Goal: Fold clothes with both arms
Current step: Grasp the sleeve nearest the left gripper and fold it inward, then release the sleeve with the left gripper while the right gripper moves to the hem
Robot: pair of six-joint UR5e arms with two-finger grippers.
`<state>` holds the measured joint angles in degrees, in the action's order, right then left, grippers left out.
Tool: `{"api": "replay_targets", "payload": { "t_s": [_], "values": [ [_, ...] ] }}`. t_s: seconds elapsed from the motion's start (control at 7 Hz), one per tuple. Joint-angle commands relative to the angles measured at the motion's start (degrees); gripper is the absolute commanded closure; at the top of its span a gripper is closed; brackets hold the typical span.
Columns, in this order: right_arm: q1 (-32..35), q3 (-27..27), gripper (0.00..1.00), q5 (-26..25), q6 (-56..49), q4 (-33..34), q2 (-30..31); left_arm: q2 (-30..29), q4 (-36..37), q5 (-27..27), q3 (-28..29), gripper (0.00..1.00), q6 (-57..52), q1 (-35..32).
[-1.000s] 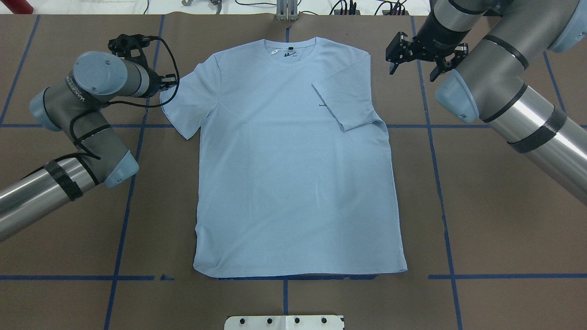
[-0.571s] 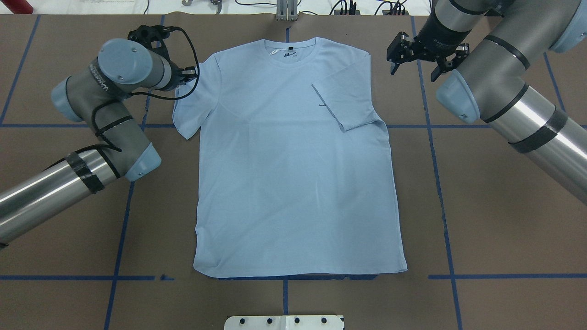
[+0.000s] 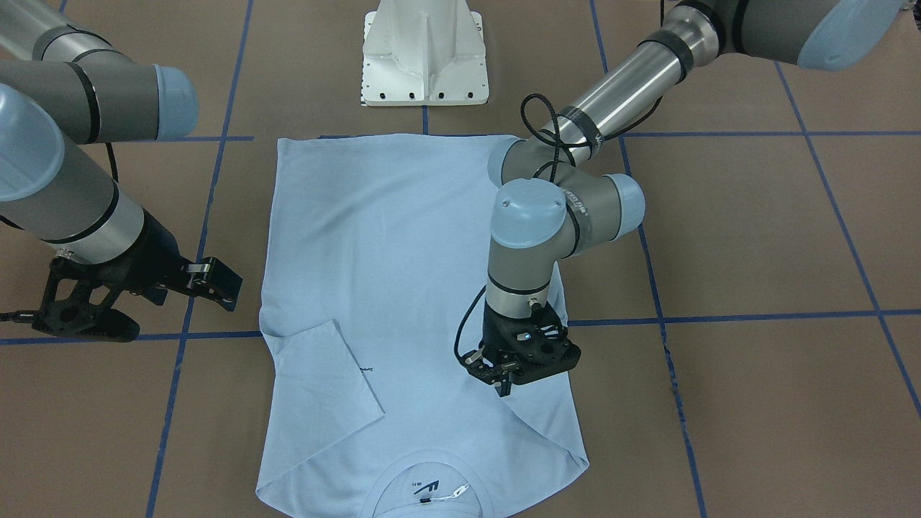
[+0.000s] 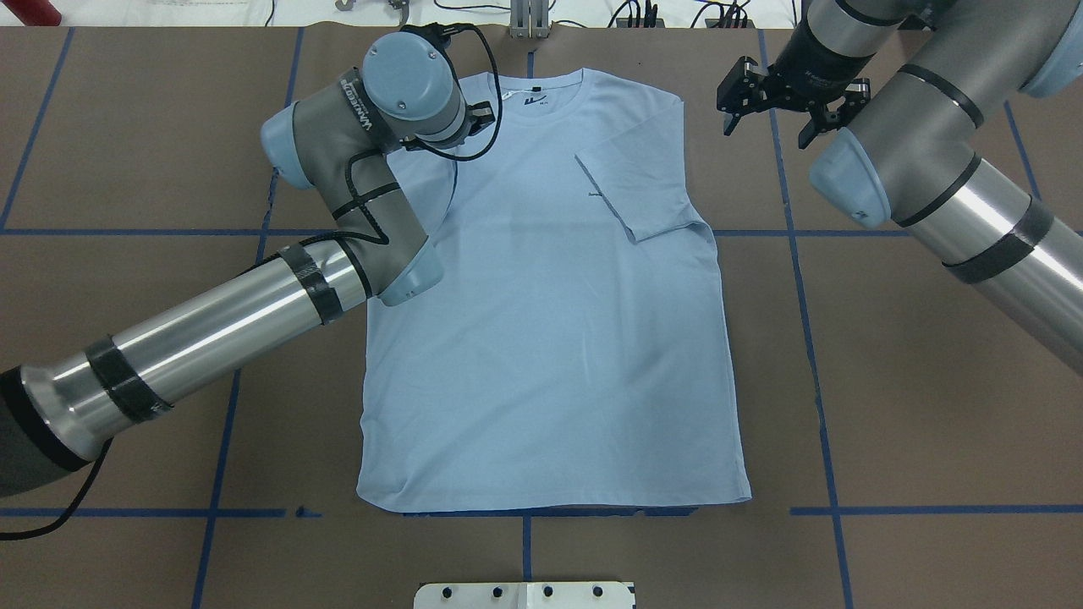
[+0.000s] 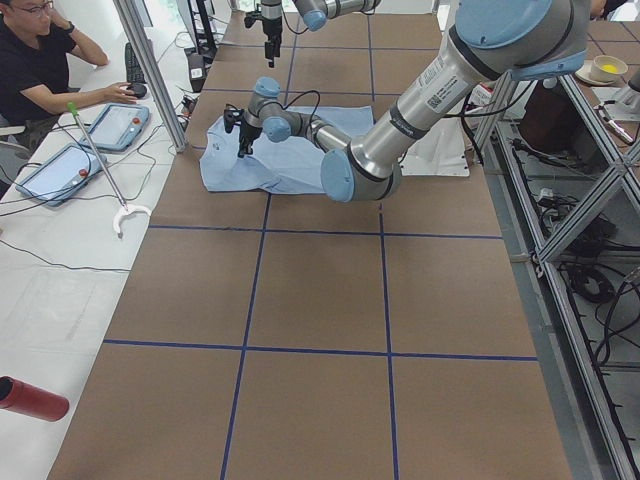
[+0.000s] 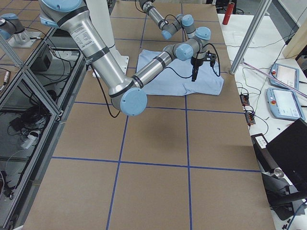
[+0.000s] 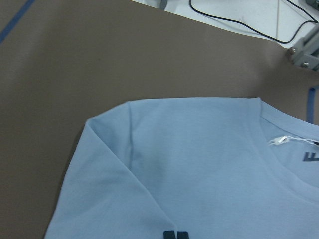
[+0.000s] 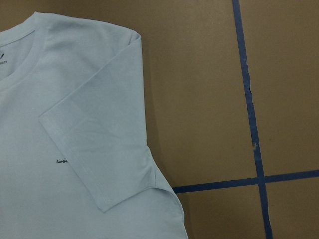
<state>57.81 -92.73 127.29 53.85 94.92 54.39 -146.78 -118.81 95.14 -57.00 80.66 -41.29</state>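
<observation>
The light blue T-shirt [image 4: 550, 338] lies flat on the brown table, collar [image 4: 535, 95] at the far side. One sleeve [image 4: 639, 190] is folded in onto the chest next to the small print. My left gripper [image 3: 502, 387] is shut on the other sleeve and holds it over the shirt's shoulder area. Its arm hides it in the overhead view. Its fingertips [image 7: 175, 234] show pressed together on the cloth. My right gripper [image 4: 770, 118] is open and empty above the bare table beside the shirt's shoulder. It also shows in the front-facing view [image 3: 155, 309].
The white pedestal base [image 3: 424, 57] stands at the shirt's hem side. Blue tape lines [image 4: 804, 338] cross the brown table. An operator [image 5: 40, 60] sits with tablets beyond the table's far edge. A red cylinder [image 5: 30, 398] lies off the table edge.
My left arm has swung from the table beside the shirt to over its shoulder, drawing the sleeve inward with it. The right arm has barely moved.
</observation>
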Motion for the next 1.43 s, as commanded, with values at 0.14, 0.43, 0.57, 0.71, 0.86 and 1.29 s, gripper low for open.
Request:
{"api": "replay_targets", "payload": {
  "t_s": [0.14,0.43,0.57,0.71,0.86,1.29],
  "values": [
    [-0.8,0.4,0.0,-0.4,0.3,-0.1,0.5,-1.1,-4.8,-2.0,3.4,0.08,-0.1,1.2],
    [-1.2,0.5,0.0,-1.3,0.0,-0.2,0.5,-1.2,-4.9,-1.9,3.0,0.01,-0.2,1.0],
    [-1.3,0.0,0.0,-1.3,0.4,-0.7,0.5,-1.1,-4.9,-1.5,1.7,0.01,-0.7,0.9],
    [-1.3,-1.3,0.0,-0.9,0.9,-2.4,1.7,1.8,-4.2,0.3,-3.2,0.01,-0.9,0.9],
    [-3.0,-6.6,0.0,-1.2,1.8,-3.0,6.5,7.2,-2.4,5.1,-10.5,0.01,-3.3,0.9],
    [-9.5,-17.9,0.0,-6.7,5.7,-7.5,16.4,23.6,9.8,5.3,-38.1,0.01,-11.6,0.9]
  ]
}}
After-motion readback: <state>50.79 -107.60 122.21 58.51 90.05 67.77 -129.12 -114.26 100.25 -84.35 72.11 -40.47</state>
